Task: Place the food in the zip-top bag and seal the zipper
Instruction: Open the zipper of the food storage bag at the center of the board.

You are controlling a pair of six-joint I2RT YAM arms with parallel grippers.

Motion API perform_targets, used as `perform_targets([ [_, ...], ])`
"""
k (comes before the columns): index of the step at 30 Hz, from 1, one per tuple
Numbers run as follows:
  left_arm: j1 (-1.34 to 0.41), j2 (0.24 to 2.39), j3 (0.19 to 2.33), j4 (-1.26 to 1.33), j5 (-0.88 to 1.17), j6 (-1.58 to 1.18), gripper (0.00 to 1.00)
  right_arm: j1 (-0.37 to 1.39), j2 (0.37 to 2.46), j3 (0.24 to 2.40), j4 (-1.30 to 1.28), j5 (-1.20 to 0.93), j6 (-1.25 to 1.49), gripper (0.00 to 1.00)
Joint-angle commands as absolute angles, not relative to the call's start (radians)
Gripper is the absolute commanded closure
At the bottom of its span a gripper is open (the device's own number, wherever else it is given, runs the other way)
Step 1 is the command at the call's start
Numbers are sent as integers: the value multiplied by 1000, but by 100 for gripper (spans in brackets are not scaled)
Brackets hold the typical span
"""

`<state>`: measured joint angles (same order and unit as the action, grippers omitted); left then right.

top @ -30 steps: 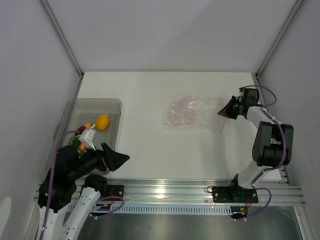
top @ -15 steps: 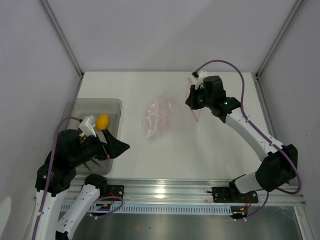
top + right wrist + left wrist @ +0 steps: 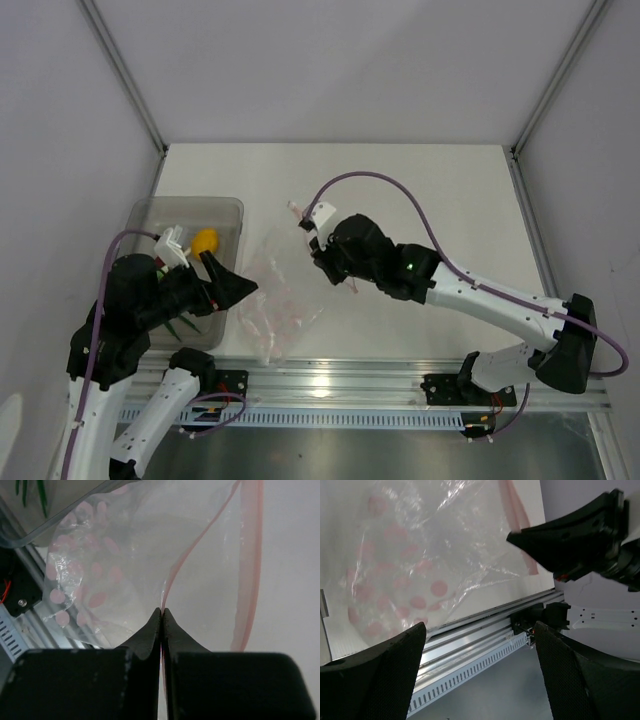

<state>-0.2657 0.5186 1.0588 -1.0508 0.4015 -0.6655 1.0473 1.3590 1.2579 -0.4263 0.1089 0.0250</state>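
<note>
Plainly, the right claw pinches the zipper

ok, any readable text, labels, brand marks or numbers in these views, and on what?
None readable in any view.
The zip-top bag shows only pink dots and its plain pink zipper, no print.
The grey bin and front rail show no legible marking.

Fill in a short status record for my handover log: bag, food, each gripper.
bag: zip-top bag beside the bin, mouth open
food: yellow fruit in the bin; none visible in the bag
left gripper: open, empty, facing the bag
right gripper: shut on one lip of the zipper
</note>
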Motion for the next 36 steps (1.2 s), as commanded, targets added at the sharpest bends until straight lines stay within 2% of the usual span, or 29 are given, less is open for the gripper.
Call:
perform_targets([
  [1, -270, 526, 1052, -977, 440, -729, 11, 1141, 1331, 1240, -345, 152, 31, 100],
  [10, -270, 574, 1049, -950, 448, -747, 11, 1310, 1324, 1183, -203, 115, 41, 100],
  [24, -281, 580, 928, -882, 499, -805, 16, 1450, 1336, 1203, -120, 258, 5, 100],
  [27, -284, 577, 914, -877, 497, -805, 19, 1457, 1341, 1209, -118, 273, 5, 100],
  [32, -298, 580, 893, -859, 512, -802, 33, 1493, 1373, 1241, -146, 330, 5, 100],
  [36, -298, 571, 871, -845, 526, -792, 40, 1517, 1404, 1275, -170, 360, -23, 100],
])
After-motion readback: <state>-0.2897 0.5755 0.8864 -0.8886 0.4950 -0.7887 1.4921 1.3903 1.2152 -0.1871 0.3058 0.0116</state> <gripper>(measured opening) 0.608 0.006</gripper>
